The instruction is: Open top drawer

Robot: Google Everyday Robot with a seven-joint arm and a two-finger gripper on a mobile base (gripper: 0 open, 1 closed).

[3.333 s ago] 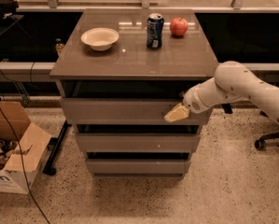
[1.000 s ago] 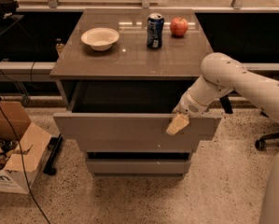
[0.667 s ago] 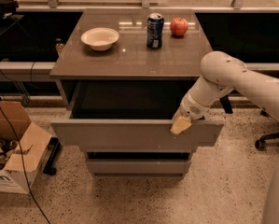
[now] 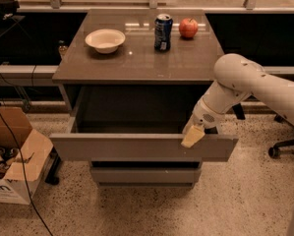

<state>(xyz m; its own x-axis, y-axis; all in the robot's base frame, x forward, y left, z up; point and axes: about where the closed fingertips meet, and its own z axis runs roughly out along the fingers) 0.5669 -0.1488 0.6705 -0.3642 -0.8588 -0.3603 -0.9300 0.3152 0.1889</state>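
The top drawer (image 4: 136, 147) of the grey-brown cabinet stands pulled far out toward me, and its dark box interior (image 4: 132, 113) is open to view. My gripper (image 4: 192, 136) is at the right end of the drawer front, its cream fingertips hooked over the top edge. My white arm reaches in from the right. A shorter, narrower lower drawer front (image 4: 145, 175) shows beneath, closed.
On the cabinet top (image 4: 112, 65) sit a white bowl (image 4: 105, 40), a blue can (image 4: 162, 32) and a red apple (image 4: 188, 28). An open cardboard box (image 4: 14, 168) with cables stands on the floor at the left. An office chair base (image 4: 284, 144) is at the right.
The top drawer has gone from nearly shut to pulled far out toward me. My gripper has moved toward me with its front edge.
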